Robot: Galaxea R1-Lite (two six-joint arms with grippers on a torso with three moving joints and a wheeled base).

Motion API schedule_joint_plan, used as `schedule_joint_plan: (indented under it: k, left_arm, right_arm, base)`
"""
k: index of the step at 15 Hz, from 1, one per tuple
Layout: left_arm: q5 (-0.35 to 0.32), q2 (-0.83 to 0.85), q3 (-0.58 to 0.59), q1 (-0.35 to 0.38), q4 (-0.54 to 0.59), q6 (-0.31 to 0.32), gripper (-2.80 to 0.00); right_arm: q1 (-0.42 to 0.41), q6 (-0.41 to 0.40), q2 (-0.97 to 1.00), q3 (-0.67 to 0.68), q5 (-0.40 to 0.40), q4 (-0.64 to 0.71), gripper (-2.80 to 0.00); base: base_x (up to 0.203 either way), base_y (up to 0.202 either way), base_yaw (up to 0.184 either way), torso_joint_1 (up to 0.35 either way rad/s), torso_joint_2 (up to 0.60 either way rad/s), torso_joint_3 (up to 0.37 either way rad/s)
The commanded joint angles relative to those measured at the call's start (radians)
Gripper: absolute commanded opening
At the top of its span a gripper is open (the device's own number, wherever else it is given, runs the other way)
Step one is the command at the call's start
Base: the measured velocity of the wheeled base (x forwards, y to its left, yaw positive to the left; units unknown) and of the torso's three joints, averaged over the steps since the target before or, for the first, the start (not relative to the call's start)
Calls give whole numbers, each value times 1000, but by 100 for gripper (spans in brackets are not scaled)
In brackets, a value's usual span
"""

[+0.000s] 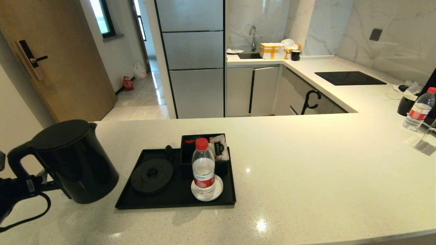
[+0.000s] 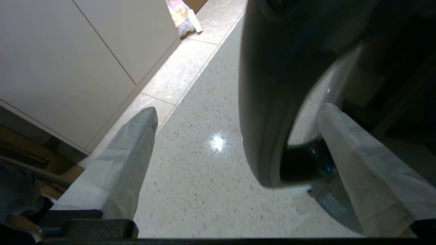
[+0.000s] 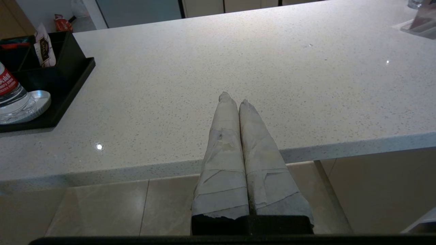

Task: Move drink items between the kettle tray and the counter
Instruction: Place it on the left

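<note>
Item: left tool (image 2: pixel 238 136), fingers spread apart. One taped finger (image 2: pixel 357 163) sits inside the loop handle of the kettle (image 1: pixel 73 160); the other (image 2: pixel 126 160) stands outside it, well apart from the handle, so the jaws are not clamped. Whether the inner finger touches the handle cannot be told.

Item: kettle, tall, glossy black, lid on. Position: 9 o'clock on the tabletop (image 1: pixel 306 163), just beside the left rim of the kettle tray (image 1: pixel 177 200), off its round base (image 1: pixel 152 176). It looks slightly tilted; whether it rests fully on the stone cannot be told.

Item: kettle tray, at centre. Holds the empty base at its 9 o'clock, the divided box (image 1: pixel 204 149) at 12 o'clock with the tea sachet (image 1: pixel 218 147) upright in it, and the water bottle (image 1: pixel 203 166) standing on the white coaster (image 1: pixel 218 190) at 4 o'clock.

Handling note: judged step is either seating or letting go of the kettle on the tabletop. Done well, the base settles flat before the inner finger draws straight back out of the loop, without hooking it.

Pose: left arm low at 8 o'clock, wrist level, reaching in from the edge. Right tool (image 3: pixel 233 100), fingers pressed together and empty, parked at 5 o'clock over the near edge.
</note>
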Motion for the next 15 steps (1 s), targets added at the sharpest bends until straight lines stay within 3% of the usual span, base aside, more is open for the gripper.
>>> schedule_joint_plan:
  k: [1,15]
  left_arm:
    - [3,-15,20,0,-8,1,0]
    - [0,-152,127,-13,-7,-10,0]
  right_arm:
    - [0,0,1,0,0,-1,-280]
    - [0,0,1,0,0,-1,-280]
  base:
    - [0,0,0,0,0,0]
    - [0,0,0,0,0,0]
